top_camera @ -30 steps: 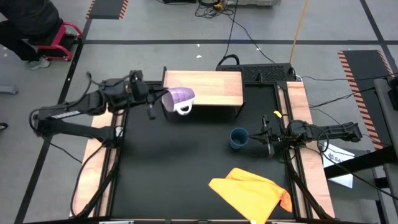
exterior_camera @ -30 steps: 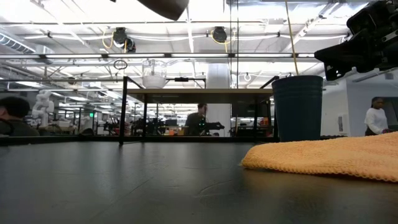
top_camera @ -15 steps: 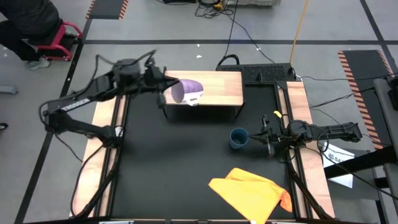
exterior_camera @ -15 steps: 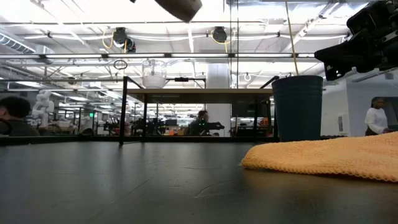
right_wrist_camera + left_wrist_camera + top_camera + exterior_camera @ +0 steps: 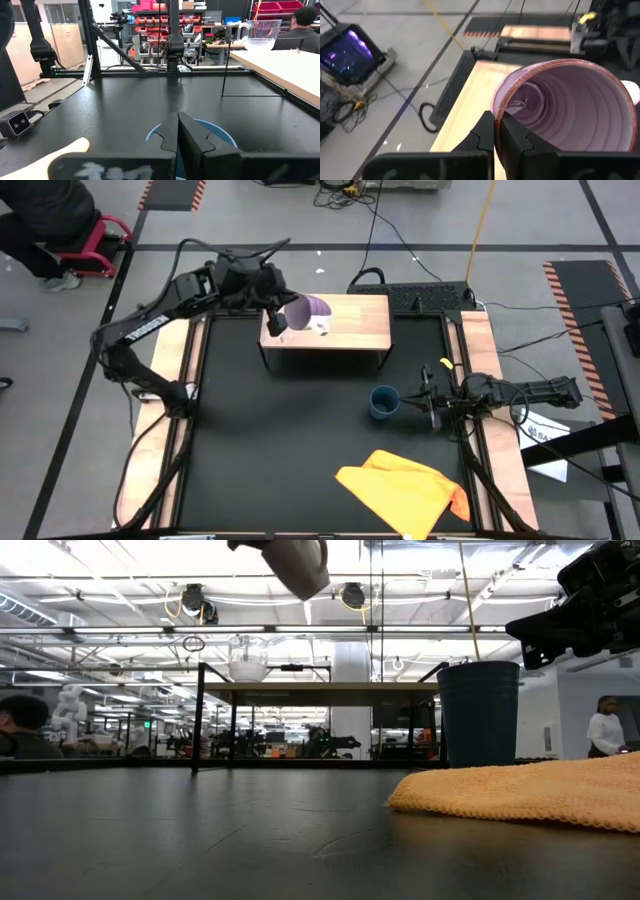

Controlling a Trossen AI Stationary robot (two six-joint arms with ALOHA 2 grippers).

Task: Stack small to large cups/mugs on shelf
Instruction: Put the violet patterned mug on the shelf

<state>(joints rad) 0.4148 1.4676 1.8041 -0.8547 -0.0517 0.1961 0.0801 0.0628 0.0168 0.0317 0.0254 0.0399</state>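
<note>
My left gripper (image 5: 280,318) is shut on the light purple mug (image 5: 308,310) and holds it in the air over the left part of the shelf (image 5: 350,330). The mug also shows at the top of the low view (image 5: 300,562). A small clear glass (image 5: 247,660) stands on the shelf top and shows in the right wrist view too (image 5: 260,35). The dark blue cup (image 5: 383,402) stands on its base on the black table. My right gripper (image 5: 408,402) is shut just to the cup's right; whether it touches the cup I cannot tell. My left gripper pinches the mug's rim (image 5: 502,107), one finger inside the mug and one outside. The fingers come from the table's left, slanting down. The mug is lifted clear of the shelf and tilted, with its mouth toward the gripper and its base toward the right.
An orange cloth (image 5: 405,490) lies near the table's front edge, right of the middle. Pale wooden rails (image 5: 480,350) run along both sides of the table. A person (image 5: 40,220) sits beyond the far left corner.
My left gripper has carried the mug from the shelf's front left corner toward the table's far edge and a little to the right, so the mug now hangs over the shelf top. The arm has swung round. My right gripper has kept still.
</note>
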